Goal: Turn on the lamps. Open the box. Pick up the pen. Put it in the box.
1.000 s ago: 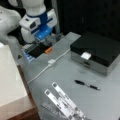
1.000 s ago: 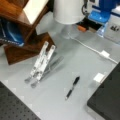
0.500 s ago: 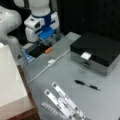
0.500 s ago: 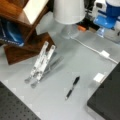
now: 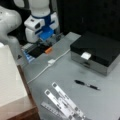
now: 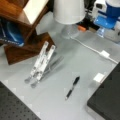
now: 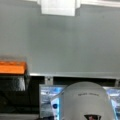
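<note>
Since the earlier frames the arm has shifted slightly toward a front view's right at the table's far edge; box, pen and bars lie unmoved.

Table (image 5: 62, 75): grey top, carrying everything below.

Arm: white and blue, standing at a front view's top, over the far edge of the table.

Gripper (image 5: 50, 40): low beneath the blue wrist block, close to an orange piece (image 5: 48, 50) at the table edge. Whether its fingers are wide or narrow, I cannot tell. It holds nothing I can make out. The wrist view shows bare grey table, the orange piece (image 7: 12, 67) at its left and a white block (image 7: 58, 7) at its top.

Box (image 5: 96, 52): black lid down, silver sides, white latch facing front; well apart from the gripper.

Lamp (image 6: 68, 12): white shade on a clear base, at a front view's top.

White bars (image 5: 63, 102): several, fanned together on the table.

White cable (image 5: 47, 66): runs across the table, with a small inline block.

Pen (image 5: 87, 85): black, lying flat on the table, between box and bars, touching neither.
</note>
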